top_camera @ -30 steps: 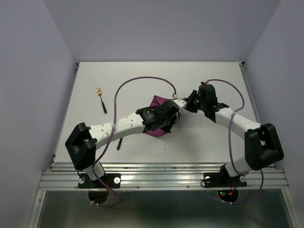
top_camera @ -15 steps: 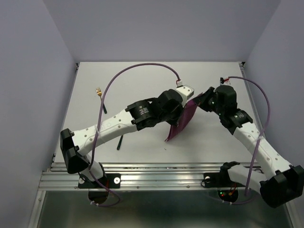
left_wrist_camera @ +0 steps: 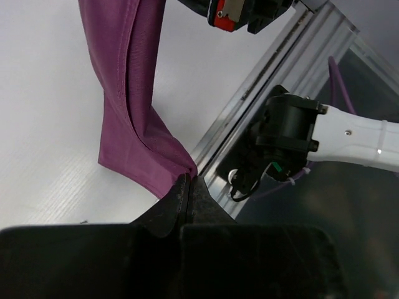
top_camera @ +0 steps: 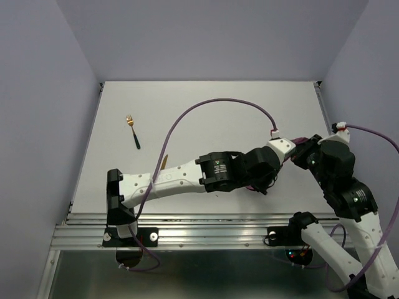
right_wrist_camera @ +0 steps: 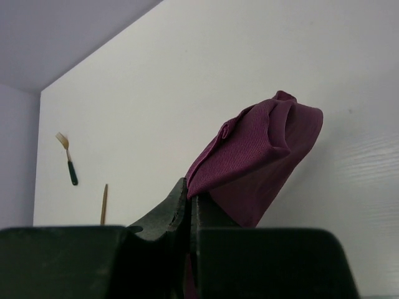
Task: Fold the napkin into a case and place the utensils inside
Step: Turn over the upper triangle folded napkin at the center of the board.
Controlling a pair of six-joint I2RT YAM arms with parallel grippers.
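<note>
The plum-purple napkin (left_wrist_camera: 128,140) hangs in folds above the white table, stretched between both grippers. My left gripper (left_wrist_camera: 189,182) is shut on its lower corner, near the table's front rail. My right gripper (right_wrist_camera: 192,190) is shut on another edge of the napkin (right_wrist_camera: 265,146), which bunches beyond its fingers. In the top view both grippers meet at the right front of the table, and the cloth is almost hidden under the left arm (top_camera: 240,171). The fork (top_camera: 132,131) lies at the far left. The knife's gold blade (top_camera: 163,163) peeks out beside the left arm.
The aluminium rail (top_camera: 218,227) runs along the table's near edge, close under the left gripper. A purple cable (top_camera: 212,106) arcs over the table's middle. The walls close in on the left, the right and the back.
Both arms have swung from the table's middle to its right front, carrying the napkin off the surface. The left arm now stretches across the front, and the right arm has pulled back and risen.
</note>
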